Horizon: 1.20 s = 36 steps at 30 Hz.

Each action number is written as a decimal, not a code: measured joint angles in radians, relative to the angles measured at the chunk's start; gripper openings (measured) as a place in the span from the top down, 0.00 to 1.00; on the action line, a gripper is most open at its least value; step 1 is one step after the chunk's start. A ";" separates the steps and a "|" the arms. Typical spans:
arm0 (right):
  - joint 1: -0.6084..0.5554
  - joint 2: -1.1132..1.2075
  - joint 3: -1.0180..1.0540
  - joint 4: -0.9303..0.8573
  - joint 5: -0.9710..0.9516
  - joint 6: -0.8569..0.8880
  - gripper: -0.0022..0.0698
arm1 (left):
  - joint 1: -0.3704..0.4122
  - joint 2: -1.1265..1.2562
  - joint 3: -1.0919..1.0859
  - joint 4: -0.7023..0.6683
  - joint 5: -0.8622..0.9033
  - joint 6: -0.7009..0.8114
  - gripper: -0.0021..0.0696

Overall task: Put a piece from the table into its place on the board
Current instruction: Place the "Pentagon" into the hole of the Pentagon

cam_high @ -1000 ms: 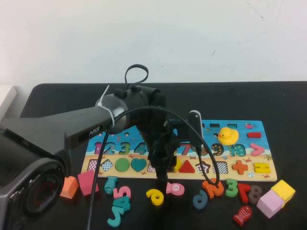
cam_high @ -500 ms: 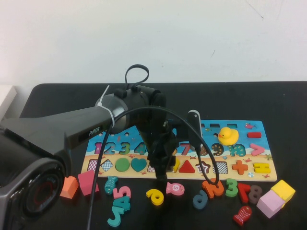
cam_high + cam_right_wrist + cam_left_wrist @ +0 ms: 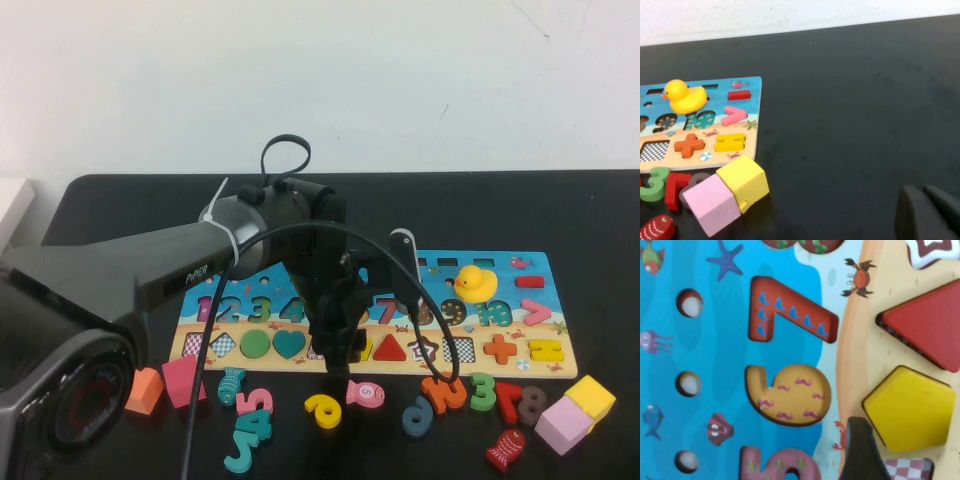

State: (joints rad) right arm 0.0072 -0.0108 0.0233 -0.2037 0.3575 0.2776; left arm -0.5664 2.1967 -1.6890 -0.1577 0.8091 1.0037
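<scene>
The yellow pentagon piece [image 3: 912, 407] lies in its recess on the board [image 3: 720, 365], between the red triangle [image 3: 927, 322] and a checkered recess [image 3: 907, 470]. In the high view only a sliver of the pentagon [image 3: 368, 347] shows beside my left gripper [image 3: 338, 352], which hangs low over the board's shape row. One dark finger [image 3: 860, 450] stands beside the pentagon's edge; the jaws are open and hold nothing. My right gripper [image 3: 922, 200] is shut and empty over the black table [image 3: 850, 125], right of the board; it is out of the high view.
A yellow duck [image 3: 475, 283] sits on the board's right part. Loose numbers and fish lie in front of the board, among them a yellow 6 [image 3: 323, 410] and a pink fish [image 3: 365, 392]. A yellow cube [image 3: 590, 396] and a pink cube [image 3: 563, 424] stand at the front right.
My left gripper has opened wider over the shape row. The pentagon stays in its recess. Nothing else has moved.
</scene>
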 joint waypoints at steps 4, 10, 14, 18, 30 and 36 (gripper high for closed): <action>0.000 0.000 0.000 0.000 0.000 0.000 0.94 | 0.000 0.000 0.000 0.000 0.027 -0.003 0.49; 0.000 0.000 0.000 0.000 0.000 0.000 0.94 | 0.000 -0.037 0.000 0.000 0.024 -0.056 0.86; 0.000 0.000 0.000 0.000 0.000 0.000 0.94 | 0.000 -0.050 0.000 -0.006 -0.071 -0.169 0.95; 0.000 0.000 0.000 0.000 0.000 0.000 0.94 | 0.000 -0.037 0.000 -0.010 -0.141 -0.269 0.97; 0.000 0.000 0.000 0.000 0.000 0.000 0.94 | 0.000 0.035 0.000 -0.077 -0.155 -0.300 0.97; 0.000 0.000 0.000 0.000 0.000 0.005 0.94 | 0.000 0.035 0.000 -0.073 -0.149 -0.300 0.97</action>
State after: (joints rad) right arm 0.0072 -0.0108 0.0233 -0.2037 0.3575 0.2830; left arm -0.5664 2.2322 -1.6890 -0.2307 0.6600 0.7042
